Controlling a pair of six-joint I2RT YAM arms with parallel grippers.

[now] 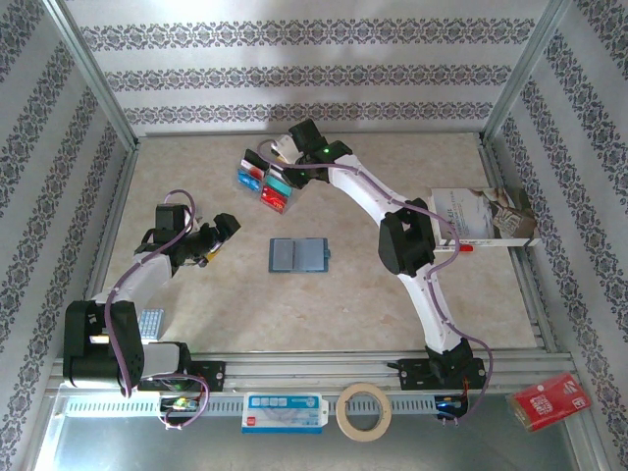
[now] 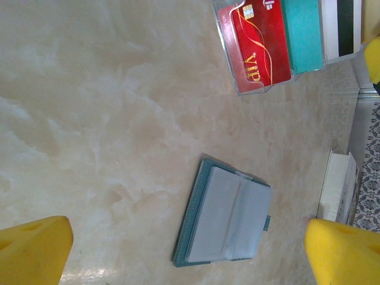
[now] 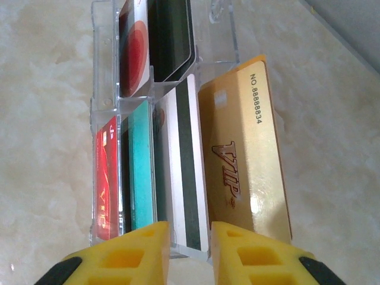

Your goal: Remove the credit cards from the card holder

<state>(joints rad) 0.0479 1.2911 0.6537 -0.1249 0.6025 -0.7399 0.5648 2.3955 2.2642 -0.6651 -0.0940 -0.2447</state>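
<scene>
On the near rail, closer than the card holder (image 1: 297, 255) and a little to its right, lies a tape roll (image 1: 342, 412); further right of it lies a red packet (image 1: 549, 400). The card holder lies opened flat on the marbled table (image 1: 226, 304), its pale inner slots facing up. To the holder's left hovers the left claw (image 2: 187, 237), its yellow fingers (image 2: 35, 252) spread wide with nothing held. Well to the holder's right sits a white-and-brown booklet (image 1: 486, 214).

Beyond the holder and slightly left, well apart from it, a clear stand (image 3: 102, 71) keeps the credit cards (image 1: 267, 186) upright. The lower tier holds a red card (image 3: 105, 178), a teal card (image 3: 139, 172) and a white card with a dark stripe (image 3: 184, 166); a gold card (image 3: 243, 172) stands just beside them. The upper tier holds a red-and-white card (image 3: 133, 53) and a black card (image 3: 172, 35).

The right claw (image 3: 190, 237) is at that stand, its fingers only narrowly parted on either side of the striped card's edge; whether they grip it I cannot tell.
</scene>
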